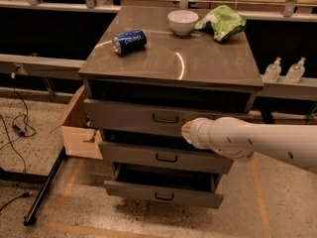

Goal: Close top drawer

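Note:
The top drawer (129,116) of the grey cabinet stands partly pulled out, with a dark gap showing above its flat grey front panel. Its small black bar handle (165,118) is at the middle of the panel. My white arm comes in from the right. My gripper (186,131) is at the arm's tip, right against the lower part of the top drawer's front, just right of and below the handle. The arm's end hides most of the gripper.
The middle drawer (166,157) and bottom drawer (163,195) are also pulled out. A blue can (130,40), a white bowl (183,21) and a green bag (223,21) lie on the cabinet top. A cardboard box (78,128) stands at the left. Two bottles (285,70) stand at the right.

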Motion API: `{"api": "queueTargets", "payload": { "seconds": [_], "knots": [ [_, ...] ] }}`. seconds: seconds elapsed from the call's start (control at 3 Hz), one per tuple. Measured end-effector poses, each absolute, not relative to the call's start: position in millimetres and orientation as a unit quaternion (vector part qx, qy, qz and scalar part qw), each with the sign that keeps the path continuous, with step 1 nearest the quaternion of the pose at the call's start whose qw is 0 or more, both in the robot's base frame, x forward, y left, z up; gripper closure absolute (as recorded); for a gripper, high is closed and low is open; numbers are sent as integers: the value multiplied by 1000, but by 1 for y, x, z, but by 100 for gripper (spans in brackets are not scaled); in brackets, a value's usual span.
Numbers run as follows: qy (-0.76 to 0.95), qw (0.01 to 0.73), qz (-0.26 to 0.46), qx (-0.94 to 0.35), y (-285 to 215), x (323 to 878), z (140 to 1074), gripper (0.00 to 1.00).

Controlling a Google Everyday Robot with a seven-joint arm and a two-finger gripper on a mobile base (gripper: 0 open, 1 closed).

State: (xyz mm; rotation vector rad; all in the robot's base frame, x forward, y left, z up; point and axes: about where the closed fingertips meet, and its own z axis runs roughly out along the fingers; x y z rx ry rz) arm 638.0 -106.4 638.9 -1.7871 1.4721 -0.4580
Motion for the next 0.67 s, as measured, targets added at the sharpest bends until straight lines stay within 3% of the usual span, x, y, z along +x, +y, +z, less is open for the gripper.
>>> {"api": "queueTargets", "payload": {
  "seconds": [0.33,0.67],
  "knots": [
    [591,366,-147,-703,-133,594,652,100],
    [586,364,-130,-712,-127,585,653,84]
  ]
}}
